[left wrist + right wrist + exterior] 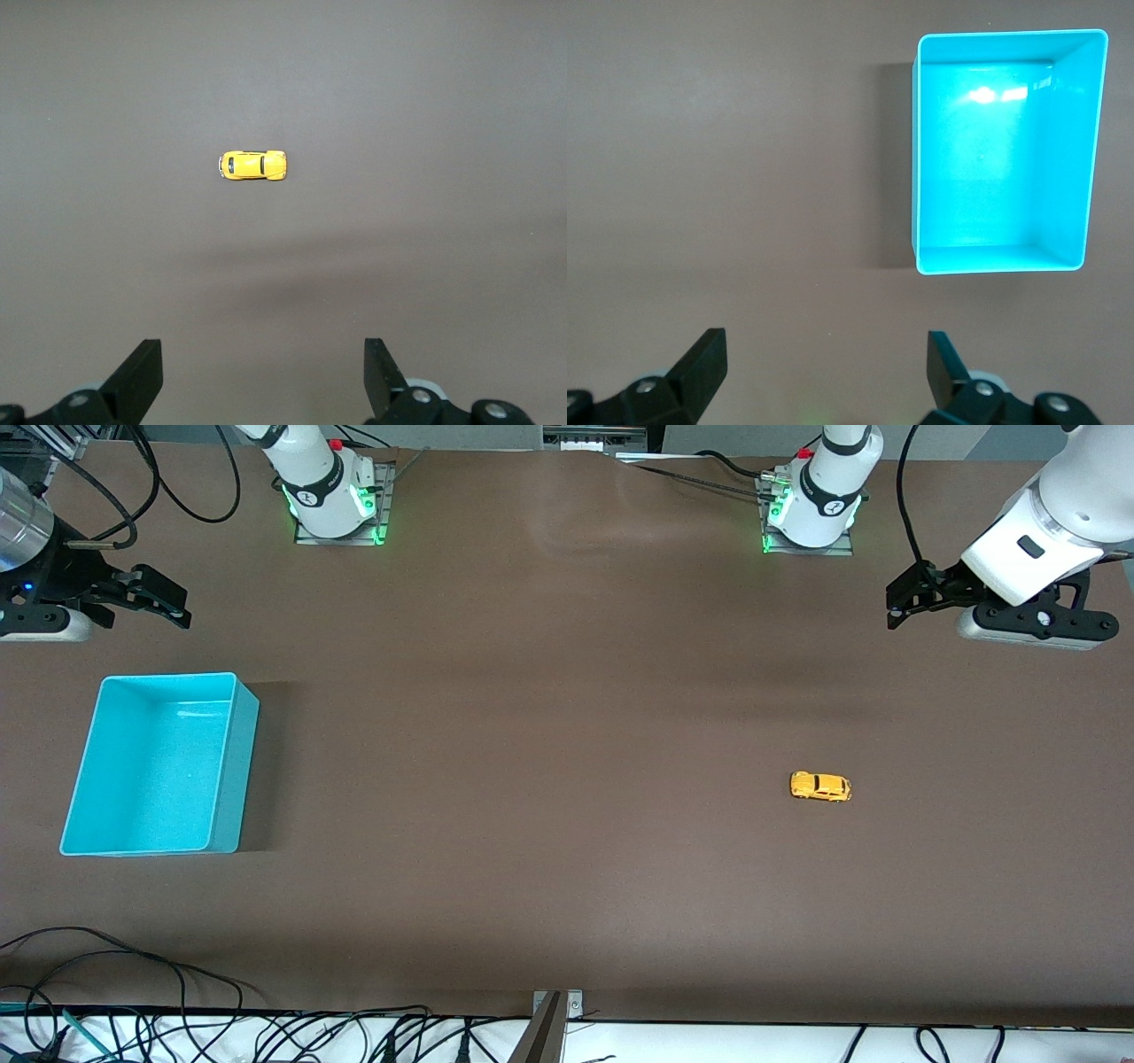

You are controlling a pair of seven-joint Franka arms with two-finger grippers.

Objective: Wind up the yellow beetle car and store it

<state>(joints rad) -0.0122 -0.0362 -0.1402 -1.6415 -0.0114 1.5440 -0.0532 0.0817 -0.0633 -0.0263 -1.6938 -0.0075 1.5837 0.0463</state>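
Observation:
The yellow beetle car point(820, 786) stands on its wheels on the brown table toward the left arm's end; it also shows in the left wrist view point(253, 166). My left gripper point(897, 607) hangs open and empty, high over bare table near that end, well apart from the car; its fingers point(142, 376) frame bare table. The teal bin point(124, 848) sits empty toward the right arm's end; it also shows in the right wrist view point(921, 177). My right gripper point(173, 602) is open and empty over the table beside the bin.
The two arm bases point(332, 500) stand along the table's edge farthest from the front camera. Loose cables point(133, 992) lie along the edge nearest the camera. A small metal bracket point(554, 1014) sits at that edge's middle.

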